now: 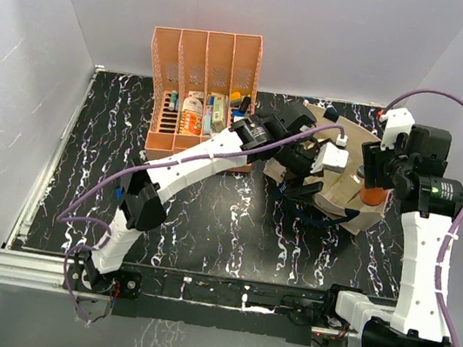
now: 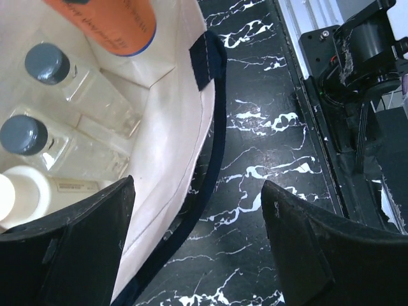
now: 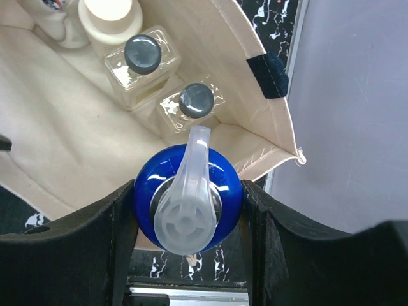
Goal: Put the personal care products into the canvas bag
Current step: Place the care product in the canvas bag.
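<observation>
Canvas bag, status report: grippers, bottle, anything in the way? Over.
Left gripper: jaws open, astride the rim of the canvas bag. Right gripper shut on orange-brown bottle, over bag mouth. Clear bottles inside, none blocking.

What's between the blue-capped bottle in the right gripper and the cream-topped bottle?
A larger clear bottle and a smaller clear bottle, inside the canvas bag; right wrist view.

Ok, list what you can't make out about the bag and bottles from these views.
- Top view: inside of the bag, covered by the left arm and right arm.
- Right wrist view: orange bottle, only its blue top shows; the body is hidden beneath.
- Left wrist view: white bottle, partly behind the left gripper; orange bottle cut off by the top edge.
- Top view: rack contents, too small to tell.
</observation>
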Robot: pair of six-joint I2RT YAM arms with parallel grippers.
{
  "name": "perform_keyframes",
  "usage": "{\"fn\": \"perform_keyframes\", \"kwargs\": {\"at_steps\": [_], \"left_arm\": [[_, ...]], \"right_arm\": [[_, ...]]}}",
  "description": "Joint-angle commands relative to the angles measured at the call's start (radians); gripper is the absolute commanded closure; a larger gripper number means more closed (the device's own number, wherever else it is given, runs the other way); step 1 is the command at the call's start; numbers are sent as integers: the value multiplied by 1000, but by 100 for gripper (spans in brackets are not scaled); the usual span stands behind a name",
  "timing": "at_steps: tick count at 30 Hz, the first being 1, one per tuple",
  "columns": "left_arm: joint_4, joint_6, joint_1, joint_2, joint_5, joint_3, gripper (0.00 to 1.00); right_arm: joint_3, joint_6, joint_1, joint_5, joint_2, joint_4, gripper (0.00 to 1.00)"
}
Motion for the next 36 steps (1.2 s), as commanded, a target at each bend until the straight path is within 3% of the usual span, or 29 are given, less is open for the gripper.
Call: {"fn": "perform_keyframes", "kwargs": {"at_steps": [1, 8, 23, 36], "left_arm": [[21, 27, -21, 27, 65, 55, 23], [37, 13, -39, 99, 72, 98, 29], [8, 29, -75, 146, 70, 117, 54], [3, 43, -89, 148, 59, 113, 83]], "right_arm": [[4, -21, -4, 67, -14, 149, 92], [-47, 4, -5, 94, -20, 175, 92], [-163, 55, -5, 180, -13, 267, 92], [-216, 82, -6, 256, 18, 336, 92]]}}
